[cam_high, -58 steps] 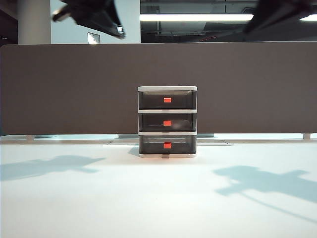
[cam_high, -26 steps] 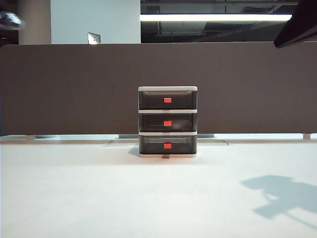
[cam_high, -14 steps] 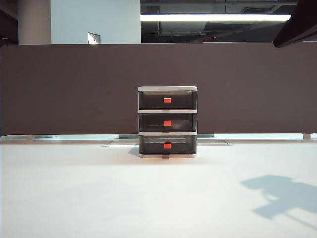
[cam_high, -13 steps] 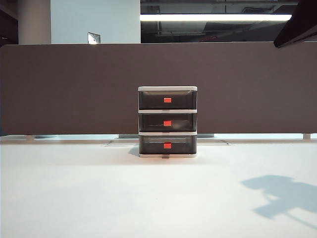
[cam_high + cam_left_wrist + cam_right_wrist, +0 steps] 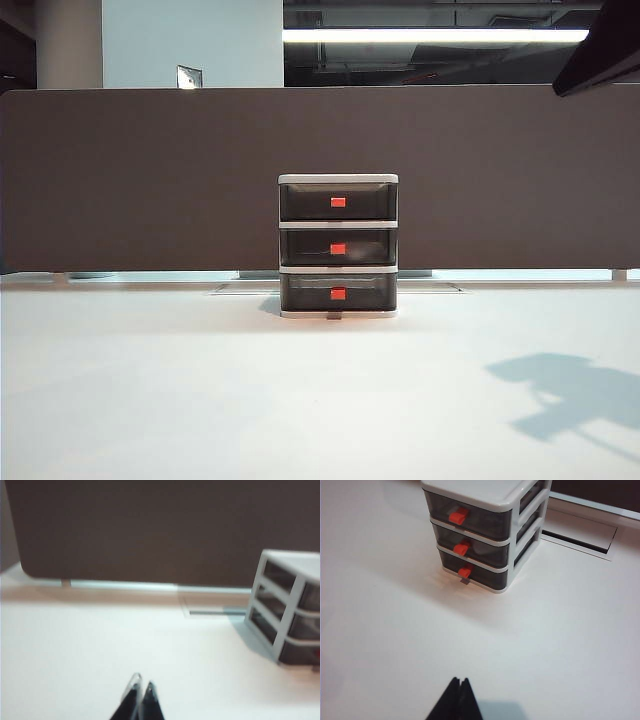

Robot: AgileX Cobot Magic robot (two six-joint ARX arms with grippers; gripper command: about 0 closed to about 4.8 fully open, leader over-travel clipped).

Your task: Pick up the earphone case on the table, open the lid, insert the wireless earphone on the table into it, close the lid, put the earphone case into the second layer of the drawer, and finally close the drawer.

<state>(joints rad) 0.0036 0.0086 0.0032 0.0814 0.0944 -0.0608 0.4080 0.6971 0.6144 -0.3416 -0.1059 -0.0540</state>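
exterior: low, frontal | wrists: high, oblique | shared: drawer (image 5: 338, 247), table (image 5: 200, 400)

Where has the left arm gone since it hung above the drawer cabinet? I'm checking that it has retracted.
Yes, it moved: earlier it hung upper left of the drawer cabinet; now it has left the exterior view leftward, its shadow gone too.

Smooth, matt white surface on the table (image 5: 200, 400), soft shadows only, no sharp reflections. White plastic frame on the drawer (image 5: 338, 179), satin rather than shiny; smoky translucent plastic fronts, slightly glossy, with the second layer of the drawer (image 5: 362, 247) no different from the tiers above and below. Opaque red-orange plastic for the tabs (image 5: 458, 515). Dull, cloth-like grey-brown partition (image 5: 140, 180) behind, without sheen. Black matt fingers on the left gripper (image 5: 140, 690), pressed together, clear glossy tips; plain matt black on the right gripper (image 5: 459, 682), likewise closed.
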